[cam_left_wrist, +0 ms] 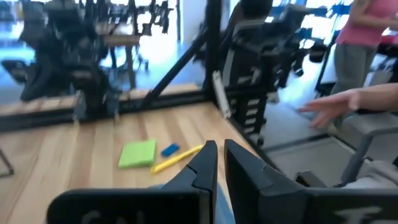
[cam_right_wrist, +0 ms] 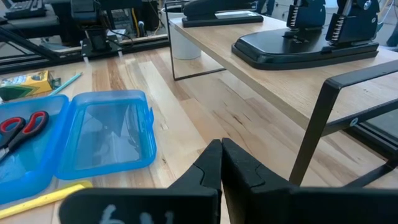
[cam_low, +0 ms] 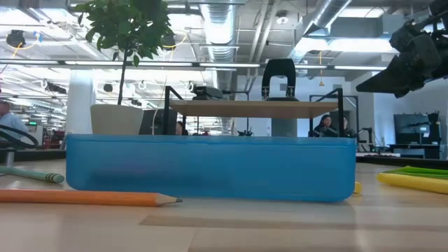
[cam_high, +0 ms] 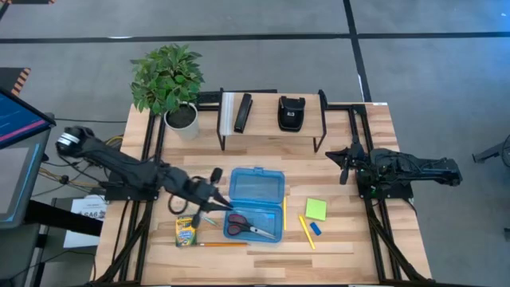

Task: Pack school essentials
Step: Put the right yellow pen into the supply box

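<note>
The blue pencil case [cam_high: 256, 203] lies open at mid-table; the red-handled scissors [cam_high: 247, 229] lie in its near half. The crayon box [cam_high: 185, 231] and an orange pencil [cam_high: 219, 245] lie to its near left, and a green pencil [cam_low: 28, 175] lies beside them. Yellow pencils [cam_high: 306, 231], the lime sticky-note pad [cam_high: 315, 209] and the blue eraser [cam_high: 316, 229] lie to its right. My left gripper [cam_high: 219, 204] hovers at the case's left edge; its fingers [cam_left_wrist: 208, 163] are close together and empty. My right gripper [cam_high: 344, 165] is shut and empty, at the right near the shelf's leg.
A wire-legged wooden shelf [cam_high: 271, 127] at the back holds a black hole punch and a black stapler [cam_high: 243, 112]. A potted plant [cam_high: 171, 80] stands at the back left. A person's hand [cam_left_wrist: 336, 106] shows beyond the table's right edge.
</note>
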`<action>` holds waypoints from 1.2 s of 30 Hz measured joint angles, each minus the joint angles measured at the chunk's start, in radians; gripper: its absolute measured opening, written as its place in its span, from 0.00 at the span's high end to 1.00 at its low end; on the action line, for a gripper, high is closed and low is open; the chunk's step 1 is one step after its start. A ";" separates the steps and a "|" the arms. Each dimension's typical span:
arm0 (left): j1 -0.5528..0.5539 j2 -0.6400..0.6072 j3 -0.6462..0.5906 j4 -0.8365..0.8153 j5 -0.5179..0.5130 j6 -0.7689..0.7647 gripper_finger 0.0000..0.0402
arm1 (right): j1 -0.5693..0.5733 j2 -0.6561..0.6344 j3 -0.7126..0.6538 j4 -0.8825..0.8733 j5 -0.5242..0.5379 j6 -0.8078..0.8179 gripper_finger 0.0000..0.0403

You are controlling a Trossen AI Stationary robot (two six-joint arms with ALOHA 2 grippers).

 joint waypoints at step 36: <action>-0.086 -0.510 -0.336 0.025 -0.020 0.025 0.96 | -0.031 0.000 0.001 0.028 0.084 -0.054 0.94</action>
